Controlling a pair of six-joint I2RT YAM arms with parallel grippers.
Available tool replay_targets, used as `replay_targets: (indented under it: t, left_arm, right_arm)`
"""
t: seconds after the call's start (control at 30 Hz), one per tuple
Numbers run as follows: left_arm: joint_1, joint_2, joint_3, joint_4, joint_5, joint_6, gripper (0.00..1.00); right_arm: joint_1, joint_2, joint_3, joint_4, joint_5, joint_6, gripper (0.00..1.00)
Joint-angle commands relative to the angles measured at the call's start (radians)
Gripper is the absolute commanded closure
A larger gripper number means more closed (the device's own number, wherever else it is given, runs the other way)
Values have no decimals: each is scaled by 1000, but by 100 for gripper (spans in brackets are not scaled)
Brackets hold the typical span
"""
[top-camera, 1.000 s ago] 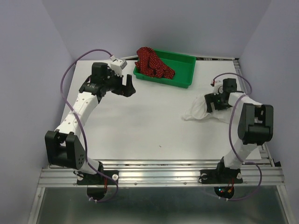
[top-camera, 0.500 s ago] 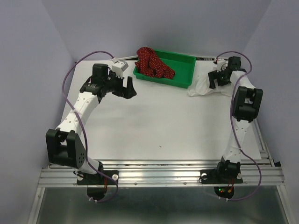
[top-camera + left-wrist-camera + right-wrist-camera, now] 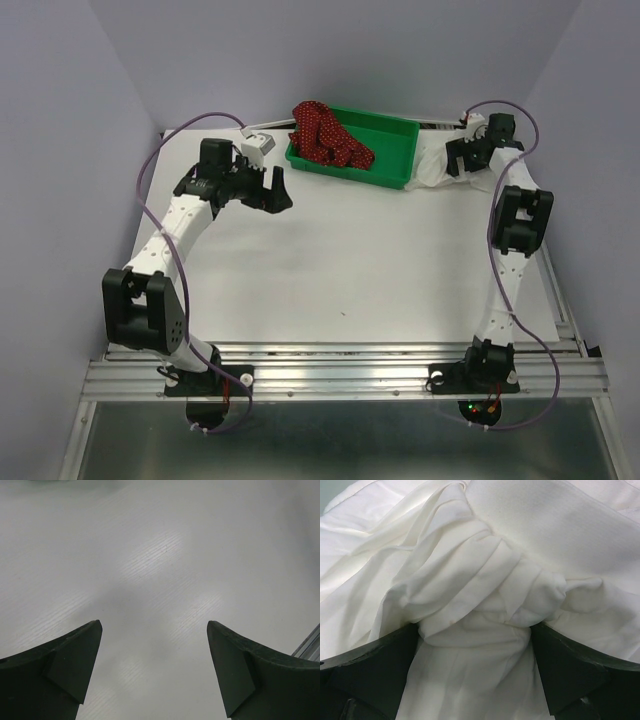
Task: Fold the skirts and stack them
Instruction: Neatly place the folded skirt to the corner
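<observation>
The right gripper [image 3: 474,627] has its jaws open around a bunched fold of the white skirt [image 3: 485,570], which is lying at the far right corner of the table [image 3: 330,260], beside the tray [image 3: 398,172]. The left gripper [image 3: 155,630] is hovering, jaws apart, holding nothing. The red skirt [image 3: 325,135] is sitting in the tray (untouched, apparently). Step in hand: positioning the white skirt. The next move is calling for spreading it flat.

Twin white-and-black arms, purple cabling

Left arm [image 3: 170,235] and right arm [image 3: 505,290] both have white link shells, chunky black joint housings and a looping purple cable [image 3: 138,180]; the left black end effector [image 3: 270,187] and right black end effector [image 3: 468,160] carry matte dark wedge-shaped fingers [image 3: 65,665].
</observation>
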State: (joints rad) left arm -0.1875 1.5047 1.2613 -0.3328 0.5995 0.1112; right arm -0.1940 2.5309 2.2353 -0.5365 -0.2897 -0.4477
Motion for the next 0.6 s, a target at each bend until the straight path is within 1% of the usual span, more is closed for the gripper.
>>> replay_targets:
  t: [0.0, 0.1, 0.17, 0.2, 0.27, 0.37, 0.43, 0.5, 0.57]
  left_arm:
    - [8, -40, -17, 26, 39, 7, 1]
    - [10, -66, -22, 23, 31, 8, 1]
    - [11, -93, -34, 24, 16, 15, 1]
    - [13, -113, -39, 26, 0, 15, 1]
    - [14, -136, -53, 29, -18, 21, 1]
    - [20, -178, -62, 40, -66, 19, 1]
    - [23, -213, -66, 67, -107, 13, 1]
    - [23, -234, -71, 99, -130, 13, 1]
    - [23, -238, -63, 109, -142, 18, 1]
  right_arm:
    - [10, -113, -32, 9, -3, 32, 0]
    - [10, -191, -42, 90, 14, 84, 0]
    - [10, -282, -74, 188, 24, 141, 0]
    - [10, -331, -78, 211, 15, 159, 0]
    - [10, -375, -69, 244, -17, 172, 0]
    - [19, -446, -25, 195, -69, 190, 0]
    - [19, -483, -16, 114, -94, 187, 0]
    - [28, -559, -45, 28, -115, 176, 0]
    - [28, -621, -100, -14, -127, 178, 0]
